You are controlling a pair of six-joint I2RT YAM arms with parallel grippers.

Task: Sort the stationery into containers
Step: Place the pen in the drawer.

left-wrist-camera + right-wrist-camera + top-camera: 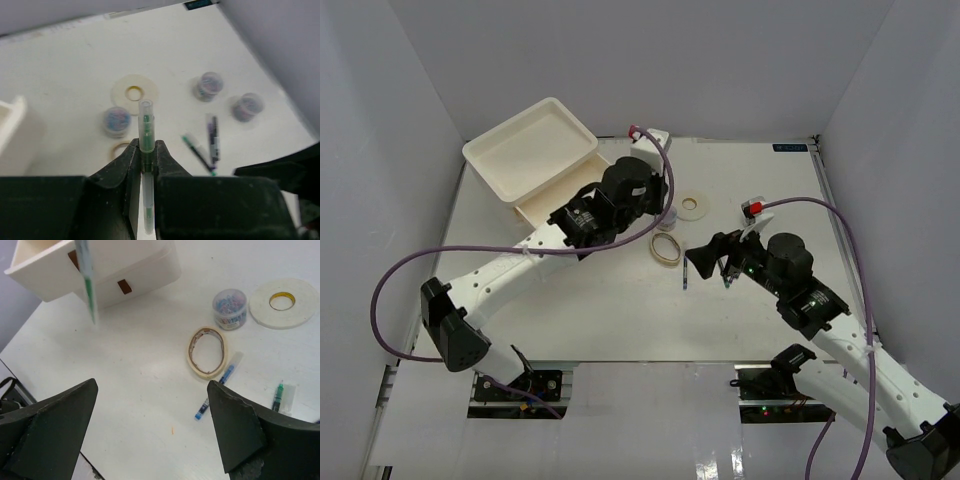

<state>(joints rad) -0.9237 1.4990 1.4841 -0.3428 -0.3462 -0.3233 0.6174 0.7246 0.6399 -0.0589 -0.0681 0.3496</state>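
We are clamping a green pen [146, 125] in our left gripper [146, 152], holding it off the table just in front of the drawers [150, 270]. Our right gripper [150, 410] is hanging wide open, gripping nothing, over the beige tape [207, 351], a blue pen [220, 385] and a jar [230, 307].

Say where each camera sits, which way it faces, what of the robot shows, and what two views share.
Top external: above and behind the arms, looking down on the white table; both arms and bases show.
Left wrist: on the left arm, looking past the left gripper, shut on a thin green-and-clear pen, across the table.
Right wrist: on the right arm, looking down between the right gripper's open fingers at a beige tape ring.
Shared: both wrist views show that pen and the flat white tape ring.
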